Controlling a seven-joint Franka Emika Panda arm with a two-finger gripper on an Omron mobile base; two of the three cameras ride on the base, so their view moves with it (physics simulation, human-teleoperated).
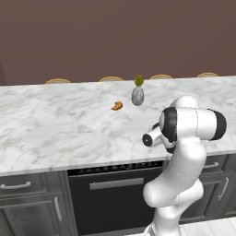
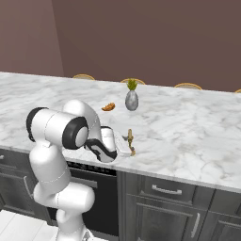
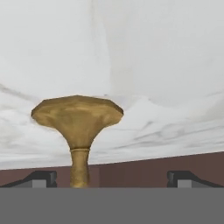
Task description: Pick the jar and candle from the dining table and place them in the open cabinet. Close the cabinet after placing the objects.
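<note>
White veined marble surface (image 1: 55, 124) spans mid-frame against brown wall (image 1: 115, 37). Jaws stand fully apart, empty, candle (image 3: 78, 127) between them (lower centre, hand view).

Two rear base views sharing the dining table (image 1: 55, 120); hand view close.

Arm rises from the floor-level base, bends at the elbow, and reaches forward and down toward the counter edge. Wrist tilted so the hand lies nearly level. Gripper (image 3: 111, 178) jaws spread wide, nothing clamped; both dark fingertips (image 3: 41, 178) at the bottom of the hand view, well apart. In the right base view the gripper (image 2: 128, 147) sits low at the counter's near edge.
</note>
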